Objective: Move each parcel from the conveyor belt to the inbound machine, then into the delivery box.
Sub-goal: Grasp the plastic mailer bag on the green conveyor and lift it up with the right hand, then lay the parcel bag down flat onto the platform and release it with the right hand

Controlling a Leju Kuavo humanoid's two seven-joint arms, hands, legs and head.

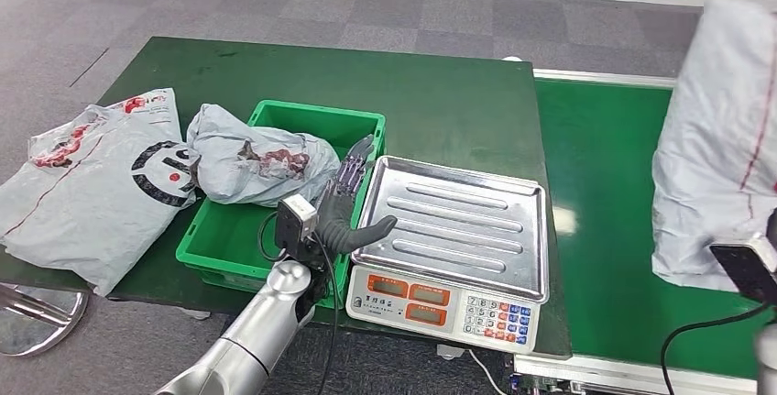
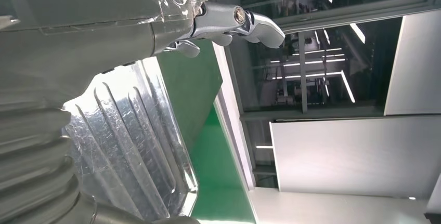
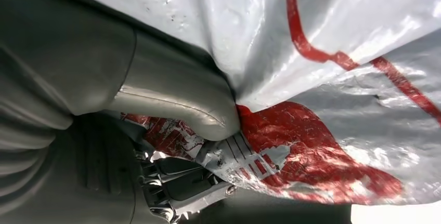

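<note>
One parcel [image 1: 261, 164] is already dropped in the green box [image 1: 224, 239], centre-left. Another parcel [image 3: 333, 78] is gripped by the right hand [image 3: 177, 109] at far right, scale [image 1: 454, 230] not yet reached. Left hand [image 1: 346, 202] is spread, empty.

Scale [image 1: 455, 235] between crate [image 1: 240, 246] on left and conveyor belt [image 1: 605, 193] on right

Showed ribbed, shiny metal on the scale tray [image 1: 463, 221] — glossy crinkled plastic film on the held parcel [image 3: 333, 52], right of frame; smooth green plastic crate [image 1: 275, 244].
</note>
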